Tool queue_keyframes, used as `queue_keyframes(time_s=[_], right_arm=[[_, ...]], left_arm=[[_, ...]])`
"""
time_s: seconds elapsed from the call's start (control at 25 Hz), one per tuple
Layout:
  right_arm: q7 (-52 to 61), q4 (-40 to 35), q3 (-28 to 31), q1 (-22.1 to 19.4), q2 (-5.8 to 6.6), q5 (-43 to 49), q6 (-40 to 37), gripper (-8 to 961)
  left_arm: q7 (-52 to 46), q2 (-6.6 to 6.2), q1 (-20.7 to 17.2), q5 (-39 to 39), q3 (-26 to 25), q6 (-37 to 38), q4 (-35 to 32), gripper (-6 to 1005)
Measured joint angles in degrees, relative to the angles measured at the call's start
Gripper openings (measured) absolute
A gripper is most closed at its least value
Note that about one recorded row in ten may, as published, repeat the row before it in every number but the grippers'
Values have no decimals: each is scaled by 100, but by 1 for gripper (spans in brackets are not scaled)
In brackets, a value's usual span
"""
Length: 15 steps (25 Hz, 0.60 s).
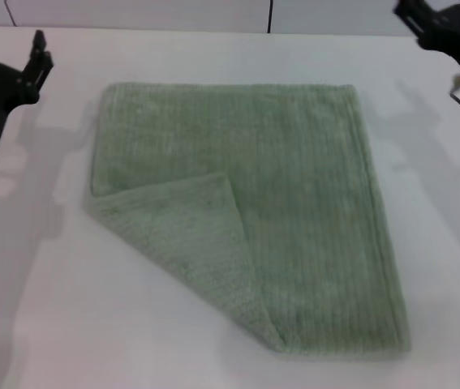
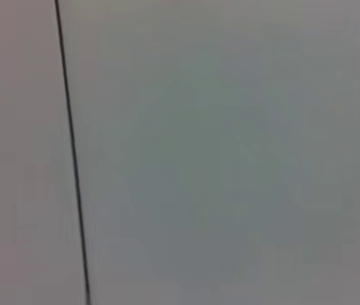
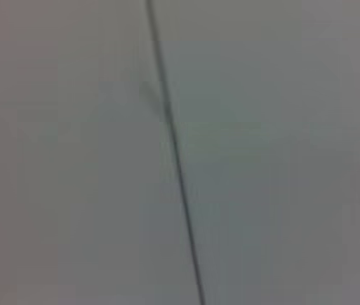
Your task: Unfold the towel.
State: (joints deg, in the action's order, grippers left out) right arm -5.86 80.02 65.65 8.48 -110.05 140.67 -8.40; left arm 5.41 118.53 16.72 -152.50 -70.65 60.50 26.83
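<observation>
One towel, one counter, two end effectors.

A single sage-green terry towel [image 1: 294, 203] lies on the one white counter [image 1: 67, 324]; it has one corner turned over, a single paler triangular flap [image 1: 189, 243] at the near left, while its other three corners lie flat. Two robot arms show in the head view, one on each side: the left end effector [image 1: 6, 53] at the far left edge and the right end effector [image 1: 424, 20] at the far right corner. Each wrist view shows one thin dark seam line [image 2: 72, 159] crossing a plain pale surface, and nothing else to count.
</observation>
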Motion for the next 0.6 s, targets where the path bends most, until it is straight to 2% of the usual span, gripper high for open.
queue_keyframes(time_s=[0.04, 0.12, 0.2, 0.28, 0.36, 0.48, 0.52, 0.56, 0.6], right_arm=[[0, 0, 0, 0, 0, 0, 0, 749], [-2, 443, 610, 224, -83, 33, 1684, 741], [-4, 599, 1233, 516, -244, 42, 2949, 734], [-25, 466, 2080, 1014, -483, 115, 4354, 727], [-172, 183, 2716, 1474, -664, 204, 5399, 654], [-760, -127, 3043, 1803, -823, 254, 6196, 544], [-894, -188, 3067, 1851, -851, 253, 6255, 507], [-975, -236, 3086, 1900, -860, 243, 6226, 384], [-985, -289, 3128, 1955, -863, 227, 6212, 261]], left_arm=[[-3, -3, -20, 0, 0, -201, 155, 810], [-28, -15, -73, -10, 6, -492, 422, 810], [-129, -47, -141, -40, 19, -848, 745, 809], [-330, -118, -246, -158, 26, -1431, 1245, 808], [-521, -213, -347, -368, 23, -2014, 1728, 807], [-790, -383, -500, -864, 34, -2908, 2599, 806], [-790, -383, -500, -864, 34, -2908, 2599, 806], [-909, -484, -619, -1193, 47, -3602, 3292, 806], [-912, -500, -660, -1236, 50, -3773, 3486, 805]])
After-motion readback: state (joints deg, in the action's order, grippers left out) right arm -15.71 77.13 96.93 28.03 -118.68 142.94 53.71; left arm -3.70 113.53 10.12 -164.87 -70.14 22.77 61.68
